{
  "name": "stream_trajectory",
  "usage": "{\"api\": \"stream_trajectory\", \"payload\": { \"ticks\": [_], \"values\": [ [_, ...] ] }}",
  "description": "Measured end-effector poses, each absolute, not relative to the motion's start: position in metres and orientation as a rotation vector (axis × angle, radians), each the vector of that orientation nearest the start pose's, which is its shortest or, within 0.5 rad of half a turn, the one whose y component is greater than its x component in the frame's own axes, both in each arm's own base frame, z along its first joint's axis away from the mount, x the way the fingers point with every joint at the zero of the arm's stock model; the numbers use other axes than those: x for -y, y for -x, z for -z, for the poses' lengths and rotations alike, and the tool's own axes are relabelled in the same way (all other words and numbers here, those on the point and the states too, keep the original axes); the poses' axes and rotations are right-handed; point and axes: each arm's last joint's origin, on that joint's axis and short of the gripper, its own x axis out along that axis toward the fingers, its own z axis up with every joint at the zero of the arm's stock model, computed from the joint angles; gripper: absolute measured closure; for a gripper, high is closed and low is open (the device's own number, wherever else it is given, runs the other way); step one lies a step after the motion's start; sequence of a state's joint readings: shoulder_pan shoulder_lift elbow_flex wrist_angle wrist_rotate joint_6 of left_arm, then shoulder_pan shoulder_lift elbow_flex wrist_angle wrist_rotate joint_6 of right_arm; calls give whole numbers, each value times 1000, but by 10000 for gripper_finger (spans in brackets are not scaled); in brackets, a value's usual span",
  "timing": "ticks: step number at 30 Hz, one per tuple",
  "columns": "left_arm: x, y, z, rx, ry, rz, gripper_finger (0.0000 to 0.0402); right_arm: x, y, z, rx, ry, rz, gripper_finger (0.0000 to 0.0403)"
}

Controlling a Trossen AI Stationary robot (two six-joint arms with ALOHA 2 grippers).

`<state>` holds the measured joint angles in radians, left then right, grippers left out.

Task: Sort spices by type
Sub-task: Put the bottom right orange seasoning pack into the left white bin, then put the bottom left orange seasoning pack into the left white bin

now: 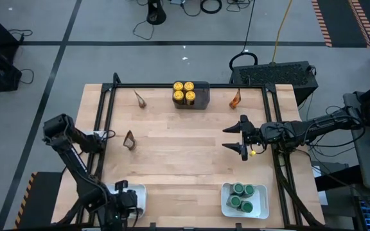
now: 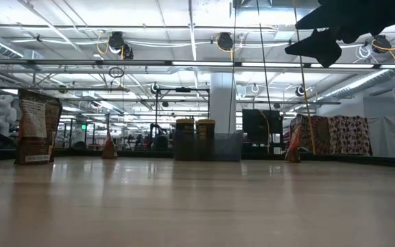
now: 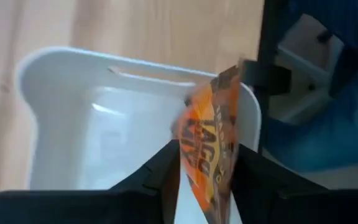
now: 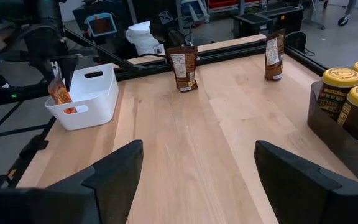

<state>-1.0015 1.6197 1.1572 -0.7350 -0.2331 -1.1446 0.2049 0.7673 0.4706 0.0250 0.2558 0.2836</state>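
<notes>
An orange-brown spice packet [image 3: 209,146] stands upright between the fingers of my left gripper [image 3: 207,180], inside the white tray [image 3: 73,118] at the table's near left corner [image 1: 139,191]. The gripper is open. Seen from the right wrist, the packet [image 4: 59,93] dips below the tray rim under that gripper [image 4: 61,65]. My right gripper [image 1: 236,138] hangs open and bare above the table's right half. Two brown packets [image 1: 129,139] [image 1: 140,98] and an orange one [image 1: 236,98] stand on their bases. Yellow-lidded jars [image 1: 185,91] stand in the dark bin, and green-lidded jars [image 1: 243,196] in the right tray. My left gripper comes from above, slanting down, with the packet's upper part between its fingers. The packet's one face [image 3: 232,155] lies against one finger [image 3: 257,171]. A strip of white tray shows between its other face and the other finger [image 3: 157,177]. Whether its lower end rests on the tray floor I cannot tell.
A black frame rail [image 1: 105,122] runs along the table's left side, another [image 1: 278,122] along the right. The dark bin [image 1: 201,95] stands at the far edge, the right tray [image 1: 227,205] at the near edge. Bare wood lies between them.
</notes>
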Motion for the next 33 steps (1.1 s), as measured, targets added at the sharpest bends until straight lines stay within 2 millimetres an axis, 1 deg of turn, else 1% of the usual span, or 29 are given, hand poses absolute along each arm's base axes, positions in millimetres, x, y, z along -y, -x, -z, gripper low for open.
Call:
{"api": "stream_trajectory", "payload": {
  "ticks": [4,11,17,21,25,29,31,33],
  "values": [
    [262,-180,-224,-1252,372,94,250,-28,-172,-247,-256,-205,86,111],
    [258,-187,-232,-1376,446,197,246,-28,-172,-247,-256,-186,83,111],
    [242,-194,-256,-1316,492,237,246,-28,-172,-247,-257,-179,83,111],
    [225,-191,-274,-1252,474,239,247,-28,-172,-246,-261,-178,83,111],
    [201,-181,-288,-1196,386,154,247,-28,-171,-245,-278,-173,85,111],
    [173,-173,-298,-1123,270,-27,247,-28,-171,-244,-283,-172,86,111],
    [158,-170,-302,-1097,281,-140,247,-28,-171,-244,-283,-169,85,111],
    [139,-167,-306,-1092,341,-286,247,-28,-171,-244,-284,-162,84,111]
  ]
}}
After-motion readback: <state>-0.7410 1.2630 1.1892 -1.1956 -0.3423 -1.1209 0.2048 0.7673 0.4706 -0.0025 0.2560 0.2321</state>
